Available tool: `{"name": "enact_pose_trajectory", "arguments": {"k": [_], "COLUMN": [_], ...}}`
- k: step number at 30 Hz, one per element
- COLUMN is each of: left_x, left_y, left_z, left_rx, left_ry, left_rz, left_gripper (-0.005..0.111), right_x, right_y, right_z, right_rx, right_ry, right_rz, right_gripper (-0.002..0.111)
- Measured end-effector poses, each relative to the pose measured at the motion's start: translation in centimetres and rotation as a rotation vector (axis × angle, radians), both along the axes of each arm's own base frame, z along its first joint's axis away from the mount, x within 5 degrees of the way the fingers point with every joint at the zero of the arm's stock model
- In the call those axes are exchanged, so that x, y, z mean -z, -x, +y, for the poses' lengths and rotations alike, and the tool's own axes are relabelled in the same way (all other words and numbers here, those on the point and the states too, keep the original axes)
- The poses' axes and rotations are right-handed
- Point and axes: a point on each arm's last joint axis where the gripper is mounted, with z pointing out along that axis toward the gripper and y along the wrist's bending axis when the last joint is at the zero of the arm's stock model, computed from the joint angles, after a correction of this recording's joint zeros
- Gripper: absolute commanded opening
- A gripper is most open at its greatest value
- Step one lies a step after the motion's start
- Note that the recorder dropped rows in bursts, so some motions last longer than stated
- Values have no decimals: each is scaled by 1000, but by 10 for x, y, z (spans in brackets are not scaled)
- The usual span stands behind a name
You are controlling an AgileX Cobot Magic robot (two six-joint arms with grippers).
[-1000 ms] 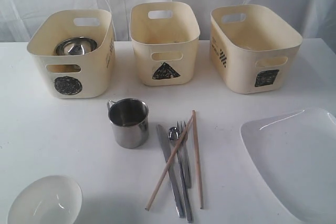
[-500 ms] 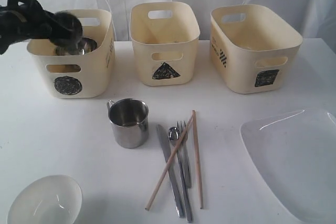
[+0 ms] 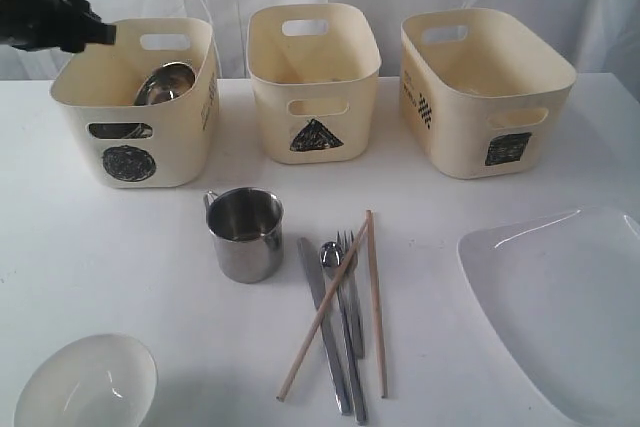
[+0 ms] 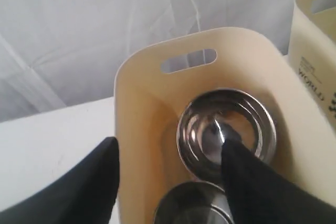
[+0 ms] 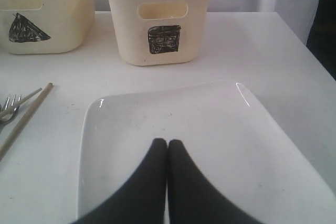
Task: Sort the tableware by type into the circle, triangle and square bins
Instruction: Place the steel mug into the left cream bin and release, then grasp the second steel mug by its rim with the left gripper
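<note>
Item: round steel bowl [image 4: 226,124], lying tilted inside the cream plastic bin marked with a black circle [image 3: 170,142], free of any grip. Left gripper [image 4: 172,145]: fingers spread wide, empty, above the bin's rim. Right gripper [image 5: 167,145]: fingers pressed together, holding nothing, over the large white rounded-square plate [image 5: 173,108]. Handling, as judged: lift the left arm straight up, clear of the rim, before reaching for the steel mug [image 3: 246,237] on the table. The left wrist view shows a second steel vessel [image 4: 191,208] beside the bowl; only the exterior view shows the standing mug.
</note>
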Motion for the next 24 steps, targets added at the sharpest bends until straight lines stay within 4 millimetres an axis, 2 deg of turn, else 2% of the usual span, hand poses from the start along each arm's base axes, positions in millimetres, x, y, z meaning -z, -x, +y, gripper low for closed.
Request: {"name": "enact_pose_trajectory", "arguments": {"k": [4, 7, 10, 15, 19, 24], "left_x": [-28, -25, -5, 32, 58, 92], "left_y": [38, 58, 73, 80, 71, 59], "left_z": [1, -7, -25, -67, -89, -96], "left_rx": [-49, -43, 52, 217, 239, 201], "left_ry": [91, 122, 124, 224, 238, 244], "left_rz": [147, 333, 525, 665, 683, 756], "left_gripper": [61, 61, 61, 61, 61, 61], "right_x": [0, 0, 0, 0, 0, 0], "right_y": [0, 0, 0, 0, 0, 0], "right_z": [0, 0, 0, 0, 0, 0], "right_rx": [0, 0, 0, 0, 0, 0], "right_ry": [0, 0, 0, 0, 0, 0], "right_rz": [0, 0, 0, 0, 0, 0], "right_gripper": [0, 0, 0, 0, 0, 0]}}
